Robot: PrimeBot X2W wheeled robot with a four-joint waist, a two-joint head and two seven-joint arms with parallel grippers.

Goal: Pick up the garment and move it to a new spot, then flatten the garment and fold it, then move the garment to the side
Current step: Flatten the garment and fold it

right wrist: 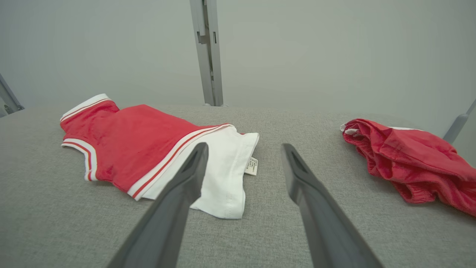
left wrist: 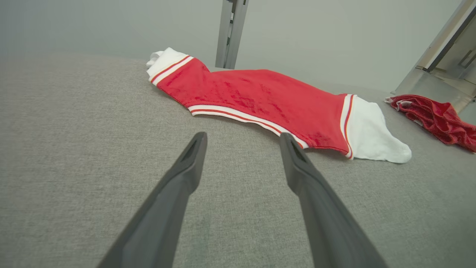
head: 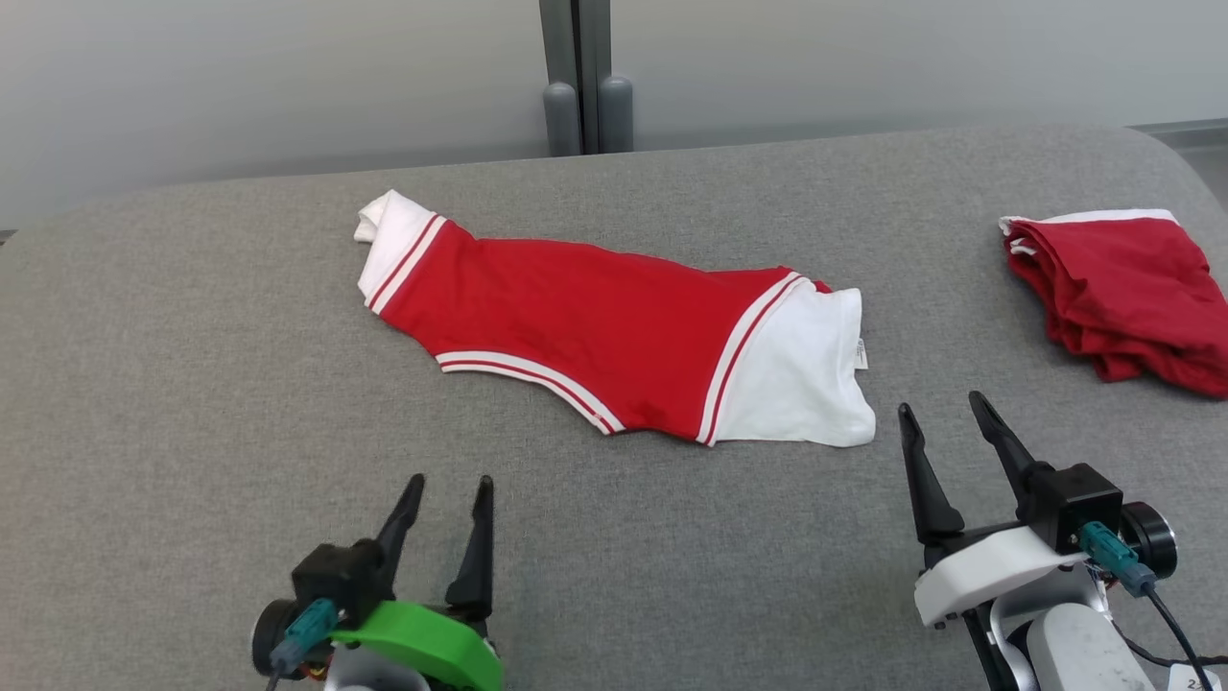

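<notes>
Two pincers, both spread wide and holding nothing. Left pincer (head: 450,479) sits near the front of the grey counter (head: 192,384), short of the garment (head: 595,326), the red-and-white one stretched across mid-counter with its far-left white end bunched up. Right pincer (head: 940,401) hovers just beside the white end on the right. My guess is folding's next: come in low, pinch both near corners, lift evenly so nothing skews. Leave the crumpled red pile (head: 1122,297) far right alone.

A crumpled red cloth with a white edge (head: 1122,288) lies at the far right of the grey fabric-covered table (head: 192,432), and beyond its far edge a grey upright post (head: 576,67) stands against the pale wall (head: 240,77).
</notes>
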